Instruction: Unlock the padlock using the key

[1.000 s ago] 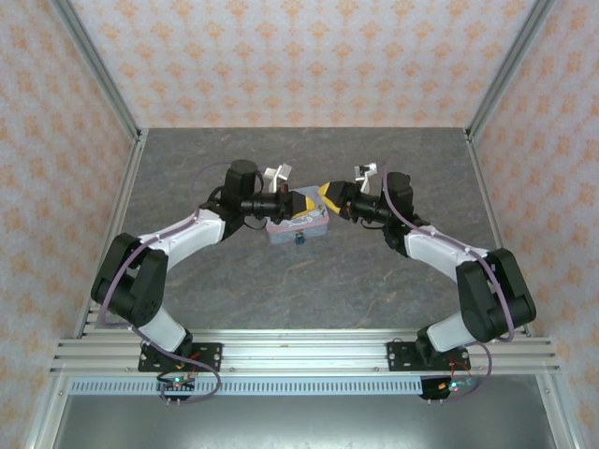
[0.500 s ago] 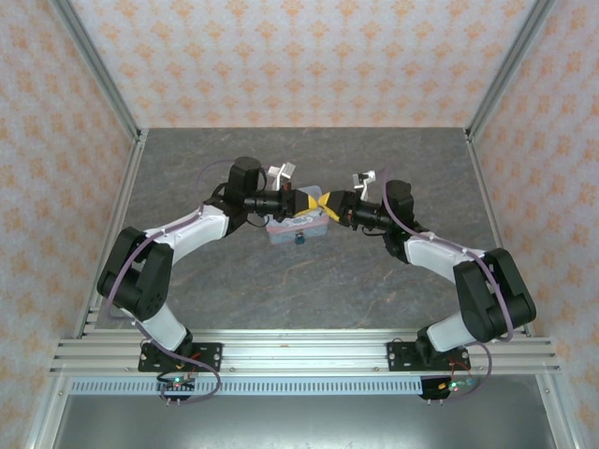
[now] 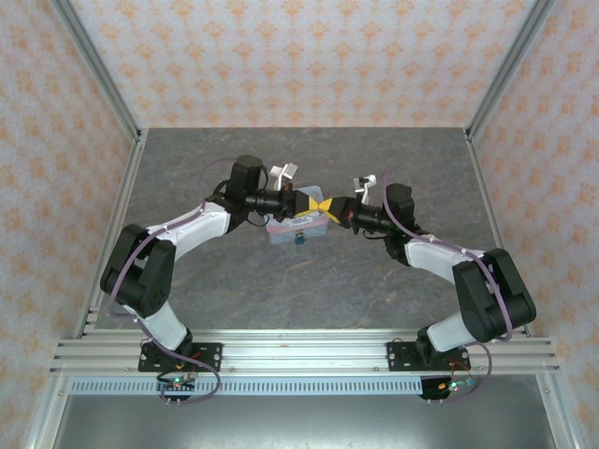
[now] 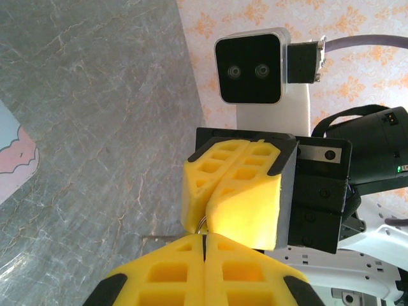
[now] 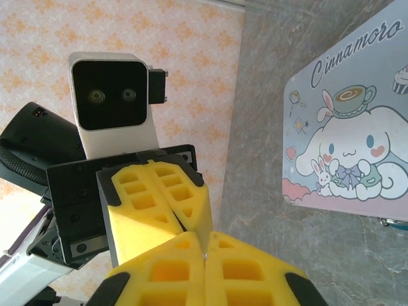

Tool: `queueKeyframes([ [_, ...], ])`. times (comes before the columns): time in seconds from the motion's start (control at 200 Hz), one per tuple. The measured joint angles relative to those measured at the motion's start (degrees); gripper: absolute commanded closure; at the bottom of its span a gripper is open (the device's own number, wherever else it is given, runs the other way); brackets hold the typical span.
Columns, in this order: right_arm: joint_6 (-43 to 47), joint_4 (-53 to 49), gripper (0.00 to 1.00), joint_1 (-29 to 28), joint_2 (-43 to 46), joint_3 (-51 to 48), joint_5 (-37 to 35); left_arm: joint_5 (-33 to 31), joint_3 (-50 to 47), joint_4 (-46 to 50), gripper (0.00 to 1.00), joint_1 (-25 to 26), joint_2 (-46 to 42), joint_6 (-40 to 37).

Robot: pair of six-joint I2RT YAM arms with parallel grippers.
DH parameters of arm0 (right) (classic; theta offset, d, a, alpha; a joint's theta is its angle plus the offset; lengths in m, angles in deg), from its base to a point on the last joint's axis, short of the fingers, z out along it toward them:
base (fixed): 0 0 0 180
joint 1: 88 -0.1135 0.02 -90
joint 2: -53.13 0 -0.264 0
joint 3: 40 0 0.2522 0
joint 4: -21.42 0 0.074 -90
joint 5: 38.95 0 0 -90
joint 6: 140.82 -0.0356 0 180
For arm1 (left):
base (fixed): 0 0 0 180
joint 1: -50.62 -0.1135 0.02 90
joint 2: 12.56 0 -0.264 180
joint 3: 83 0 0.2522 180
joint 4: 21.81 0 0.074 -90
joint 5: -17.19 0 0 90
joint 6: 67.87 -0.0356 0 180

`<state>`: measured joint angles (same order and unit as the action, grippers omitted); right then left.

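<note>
Overhead, a tiny dark teal padlock [image 3: 299, 239] sits beside the pastel blue tin [image 3: 281, 232]; wrist views show left claw [image 4: 204, 237] and right claw [image 5: 204, 254] pinched closed.

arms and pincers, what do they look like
The left arm and right arm have white shells, black joints and looping purple cables. The left pincer and right pincer have chunky yellow fingers with square pockets, on black bodies topped by white-cased cameras.
</note>
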<state>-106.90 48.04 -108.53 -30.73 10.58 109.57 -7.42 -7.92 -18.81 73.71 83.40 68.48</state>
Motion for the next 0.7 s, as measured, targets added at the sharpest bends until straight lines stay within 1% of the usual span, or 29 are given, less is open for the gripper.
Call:
queueKeyframes([
  [0.2, -0.02, 0.07, 1.00, -0.04, 0.02, -0.33, 0.00, -0.24, 0.04, 0.68, 1.00, -0.26, 0.00, 0.37],
  [0.465, -0.02, 1.07, 1.00, -0.07, 1.09, -2.16, -1.73, -1.18, 0.04, -1.57, 1.00, -0.26, 0.96, 5.18],
  [0.505, -0.02, 1.07, 1.00, -0.11, 1.36, -2.54, -2.32, -1.55, 0.04, -1.62, 0.90, -0.26, 0.96, 5.57],
  [0.556, -0.04, 1.11, 1.00, -0.17, 1.77, -3.06, -3.37, -2.56, 0.04, -1.68, 0.68, -0.26, 0.96, 5.88],
  [0.596, -0.22, 1.09, 1.00, -0.17, 2.23, -3.76, -3.98, -4.72, -0.20, -2.08, 0.54, -0.46, 0.92, 6.34],
  [0.651, -0.52, 1.01, 1.00, -0.20, 2.97, -4.98, -5.29, -7.74, -1.62, -2.84, 0.41, -1.29, 0.13, 6.80],
  [0.701, -0.90, 0.94, 1.00, -0.22, 3.52, -5.99, -6.73, -10.71, -4.07, -3.08, 0.34, -2.32, -1.68, 7.58],
])
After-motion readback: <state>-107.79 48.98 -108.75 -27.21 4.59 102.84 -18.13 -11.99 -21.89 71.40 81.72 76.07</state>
